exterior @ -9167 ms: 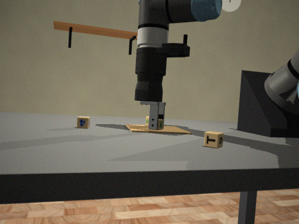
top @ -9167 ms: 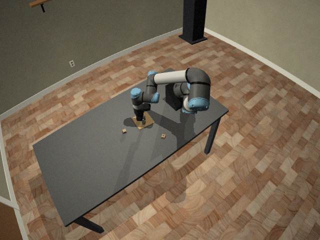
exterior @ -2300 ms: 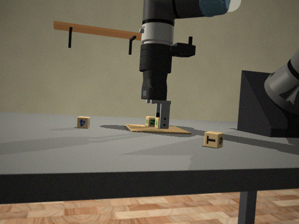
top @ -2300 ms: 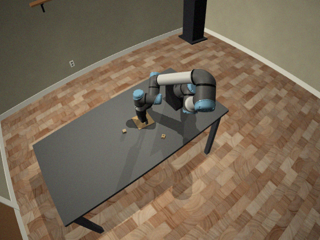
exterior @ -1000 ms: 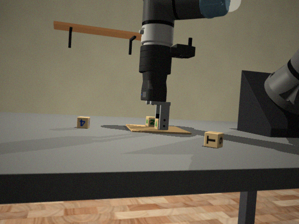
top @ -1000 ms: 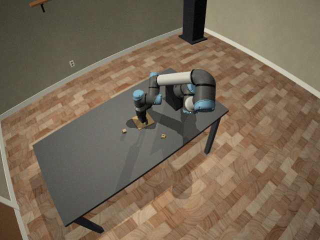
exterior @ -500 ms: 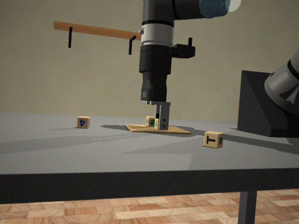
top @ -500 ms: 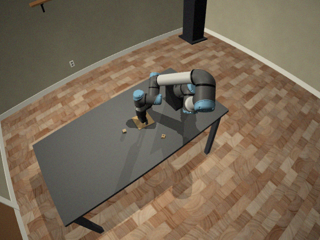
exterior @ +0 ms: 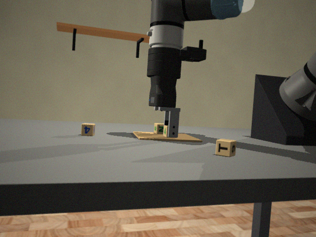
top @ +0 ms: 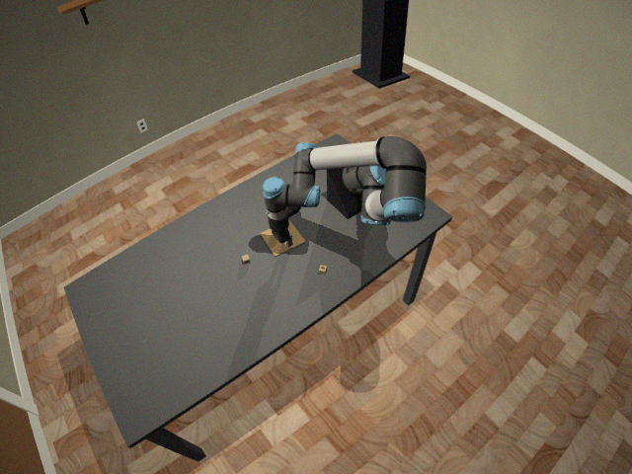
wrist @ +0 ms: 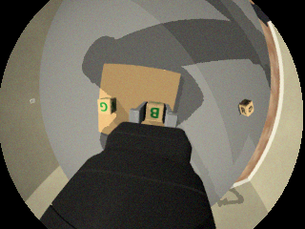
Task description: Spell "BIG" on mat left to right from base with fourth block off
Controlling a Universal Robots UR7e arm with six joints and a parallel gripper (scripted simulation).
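Note:
My gripper (top: pixel 285 240) (exterior: pixel 170 131) (wrist: pixel 155 109) reaches straight down onto the tan mat (top: pixel 298 237) (exterior: pixel 188 138) (wrist: pixel 136 83). Its fingers are shut on a wooden block with a green B on top (wrist: pixel 154 113) (exterior: pixel 165 131), which rests on the mat. A second block with a green G on top (wrist: pixel 105 107) (exterior: pixel 158 127) lies on the mat beside it, a small gap apart. In the top view the gripper hides both blocks.
Two more blocks lie off the mat on the dark table (top: pixel 178 316): one with a 4 on its side (exterior: pixel 88 129) (top: pixel 245 258), one with a T on its side (exterior: pixel 225 147) (top: pixel 322 269) (wrist: pixel 247 107). The robot's dark base box (exterior: pixel 270 112) stands behind the mat.

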